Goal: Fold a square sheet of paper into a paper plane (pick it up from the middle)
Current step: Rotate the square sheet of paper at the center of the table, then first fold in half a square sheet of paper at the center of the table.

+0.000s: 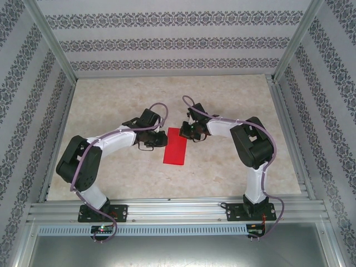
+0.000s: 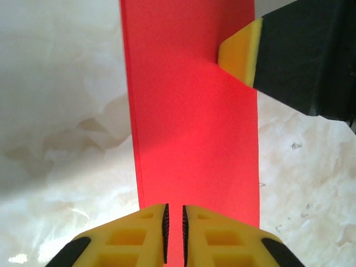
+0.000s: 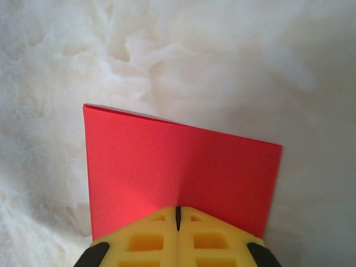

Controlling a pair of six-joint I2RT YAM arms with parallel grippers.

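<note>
The square sheet of paper (image 1: 174,148), bright red, lies flat on the table as a long narrow rectangle, with a doubled edge along its left side in the left wrist view (image 2: 194,128). No paper plane is in view. My left gripper (image 1: 161,139) sits at the sheet's left edge; its jaws (image 2: 174,222) stand a narrow slit apart with red paper showing in the gap. My right gripper (image 1: 189,131) is shut, and its yellow tip (image 2: 239,53) rests on the sheet's far right edge. In the right wrist view the shut jaws (image 3: 178,211) meet the paper (image 3: 178,161) at a faint crease.
The pale marbled table top (image 1: 111,111) stretches round the sheet. Aluminium rails (image 1: 167,208) frame the near edge and sides, and patterned walls (image 1: 167,44) close the back and sides. Both arms bend in toward the middle.
</note>
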